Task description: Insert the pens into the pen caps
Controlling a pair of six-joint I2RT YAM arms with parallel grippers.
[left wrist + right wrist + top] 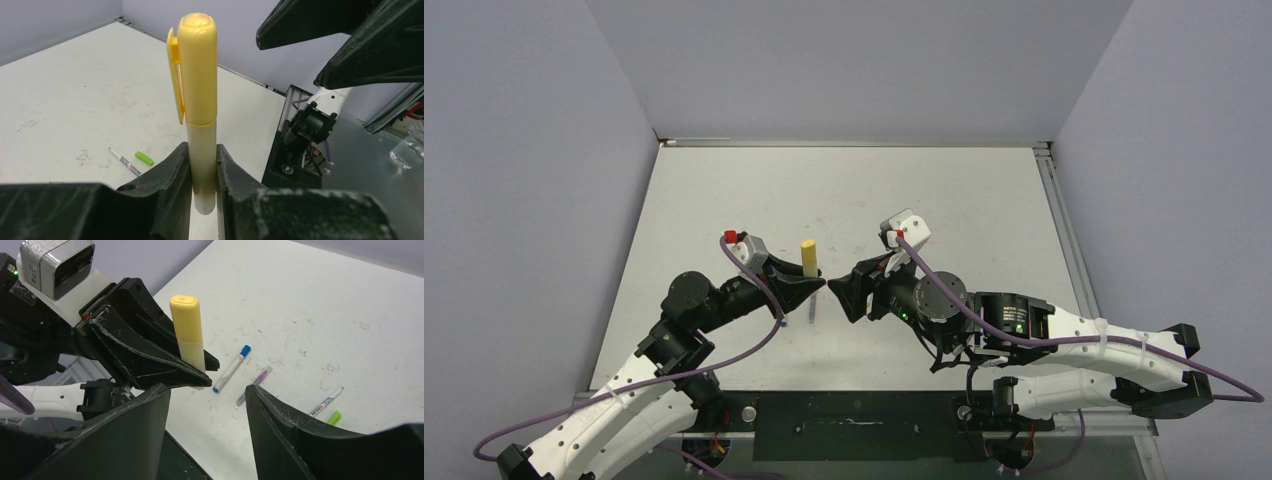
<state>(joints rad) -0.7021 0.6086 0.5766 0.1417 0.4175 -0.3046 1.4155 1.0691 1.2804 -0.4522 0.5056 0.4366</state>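
My left gripper (202,152) is shut on the pale lower barrel of the thick yellow marker (201,145), which it holds upright. The yellow cap (197,70) sits on the marker's top end. My right gripper (206,389) stands open with nothing between its fingers, just right of the marker (189,330) and apart from it. In the top view the left gripper (814,284) and the right gripper (842,292) face each other at mid table. On the table lie a white pen with a blue cap (231,369), a thin purple pen (254,386), and a thin uncapped pen (326,401) beside a green cap (334,417).
The loose pens lie on the white table (944,200) under and just to the near side of both grippers. Grey walls close off the left, far and right sides. A black rail with the arm bases (854,425) runs along the near edge.
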